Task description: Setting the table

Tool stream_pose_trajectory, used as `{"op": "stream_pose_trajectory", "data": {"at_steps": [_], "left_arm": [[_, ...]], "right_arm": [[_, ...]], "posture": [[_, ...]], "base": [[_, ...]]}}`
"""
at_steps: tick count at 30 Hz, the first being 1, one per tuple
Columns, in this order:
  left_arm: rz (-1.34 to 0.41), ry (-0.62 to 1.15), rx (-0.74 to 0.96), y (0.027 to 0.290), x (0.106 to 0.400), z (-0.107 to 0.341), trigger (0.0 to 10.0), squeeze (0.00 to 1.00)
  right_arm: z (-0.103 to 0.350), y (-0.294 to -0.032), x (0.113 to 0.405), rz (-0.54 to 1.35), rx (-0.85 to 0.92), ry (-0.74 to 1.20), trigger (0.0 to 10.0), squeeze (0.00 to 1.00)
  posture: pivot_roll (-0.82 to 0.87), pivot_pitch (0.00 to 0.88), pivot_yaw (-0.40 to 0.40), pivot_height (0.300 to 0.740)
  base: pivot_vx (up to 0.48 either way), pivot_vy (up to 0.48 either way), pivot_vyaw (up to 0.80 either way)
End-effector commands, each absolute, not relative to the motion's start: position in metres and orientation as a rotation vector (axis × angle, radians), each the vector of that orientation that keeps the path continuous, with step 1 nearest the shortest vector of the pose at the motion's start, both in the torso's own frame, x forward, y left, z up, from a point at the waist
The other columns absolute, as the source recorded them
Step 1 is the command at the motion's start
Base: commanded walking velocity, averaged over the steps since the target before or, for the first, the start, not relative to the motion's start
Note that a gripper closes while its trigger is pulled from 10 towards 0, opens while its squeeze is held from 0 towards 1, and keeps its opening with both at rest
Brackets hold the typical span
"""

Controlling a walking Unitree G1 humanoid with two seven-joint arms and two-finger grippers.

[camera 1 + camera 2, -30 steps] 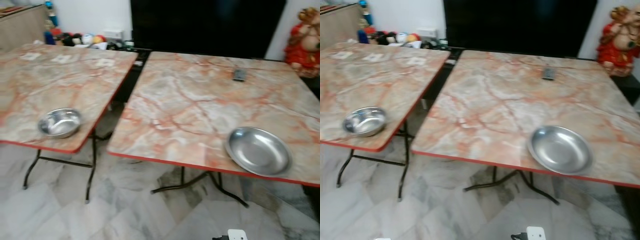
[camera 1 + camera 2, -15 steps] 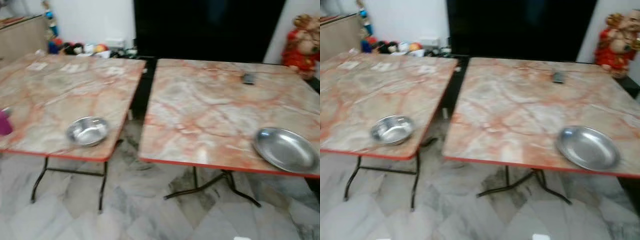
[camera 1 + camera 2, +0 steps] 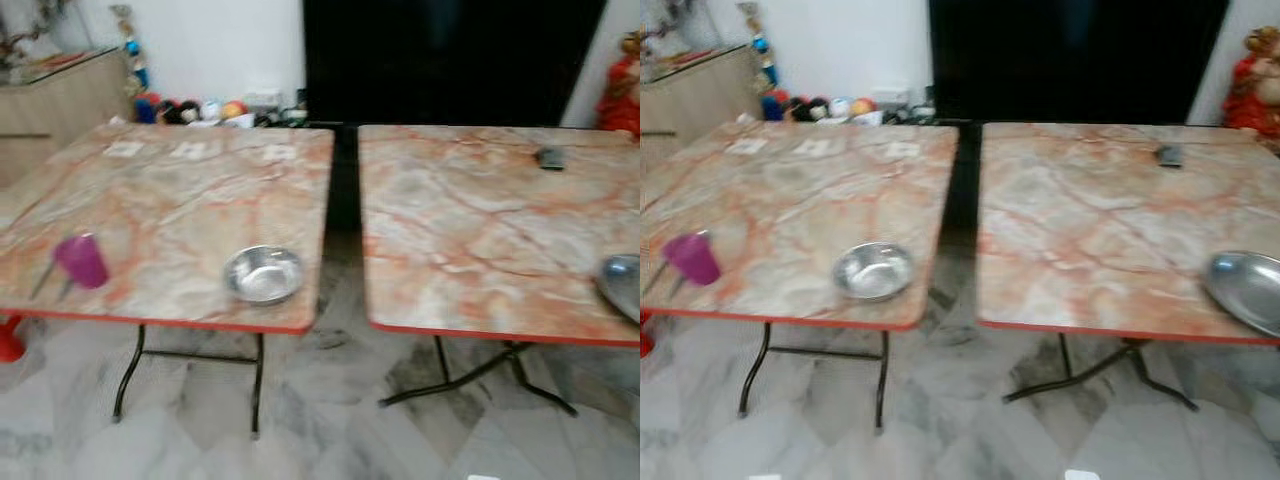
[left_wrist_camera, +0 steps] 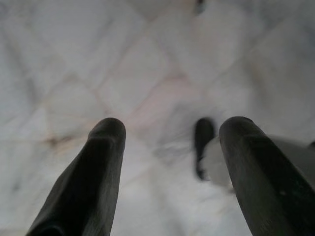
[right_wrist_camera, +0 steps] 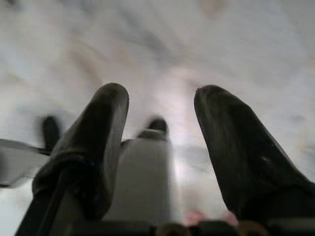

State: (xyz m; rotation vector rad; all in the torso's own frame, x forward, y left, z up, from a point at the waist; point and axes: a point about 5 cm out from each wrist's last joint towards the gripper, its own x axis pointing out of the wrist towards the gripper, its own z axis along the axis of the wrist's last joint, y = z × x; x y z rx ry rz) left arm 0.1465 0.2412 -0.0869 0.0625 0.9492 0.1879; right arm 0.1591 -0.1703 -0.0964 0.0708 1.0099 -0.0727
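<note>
Steel bowl (image 3: 262,274) near table (image 3: 170,200) edge, purple cup (image 3: 82,260) leftward

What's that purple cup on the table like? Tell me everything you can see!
The purple cup looks like plain, smooth plastic, wider at its open top than at its base. It stands on the left table, near that table's front edge and left side, and seems to lean a little, though the picture is blurry. A thin dark thing lies on the table next to it; too blurred to name. The shiny metal bowl sits well apart, further right along the same front edge. Nothing holds the cup.
</note>
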Motion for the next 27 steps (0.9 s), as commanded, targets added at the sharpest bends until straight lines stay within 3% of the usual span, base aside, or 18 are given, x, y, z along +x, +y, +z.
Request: {"op": "stream_pose_trajectory", "data": {"at_steps": [1,11,27], "left_arm": [[0.178,0.951,0.042,0.2347,0.1483,-0.0881,10.0,0.0],[0.18,0.943,0.041,0.2346,0.1509,-0.0871,10.0,0.0],[0.176,0.915,0.043,0.2341,0.1571,-0.0843,10.0,0.0]], "right_arm": [[-0.0957,-0.1815,0.158,-0.104,0.058,1.009,10.0,0.0],[-0.095,-0.181,0.1599,-0.101,0.057,1.003,10.0,0.0],[-0.0949,-0.188,0.1577,-0.094,0.044,1.004,10.0,0.0]], "posture": [[0.0,0.0,-0.004,0.74],[0.0,0.0,-0.005,0.74],[0.01,0.048,-0.021,0.74]], "base": [[0.0,0.48,0.0],[0.0,0.48,0.0],[0.0,0.0,0.0]]}}
